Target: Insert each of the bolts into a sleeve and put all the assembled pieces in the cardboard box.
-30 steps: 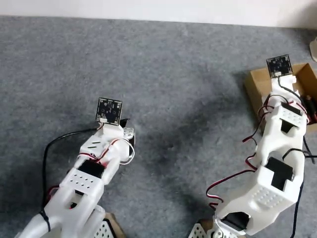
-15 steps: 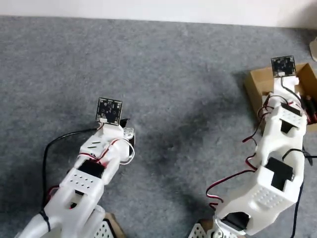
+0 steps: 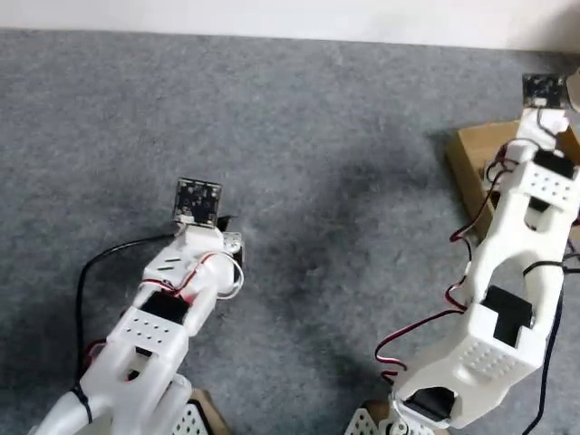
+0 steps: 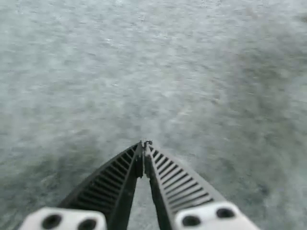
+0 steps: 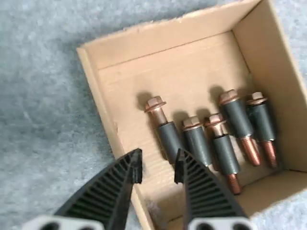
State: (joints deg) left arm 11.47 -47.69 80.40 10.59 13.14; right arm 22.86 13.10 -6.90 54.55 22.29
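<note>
Right jaws spread over the cardboard box (image 5: 168, 36), wrist view revealing five sleeved bolts (image 5: 197, 143) inside; left jaws pressed together.

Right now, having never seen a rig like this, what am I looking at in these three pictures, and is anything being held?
These are two small white robot arms, side by side on a grey carpeted table. One picture looks down from above on the left arm and the right arm. The other two come from cameras on each arm's wrist, looking along its pincer-like tool. The left tool is shut over the carpet. The right tool is open over a cardboard box. In it lie five copper-coloured bolts, each pushed through a dark sleeve. Neither tool holds anything.
</note>
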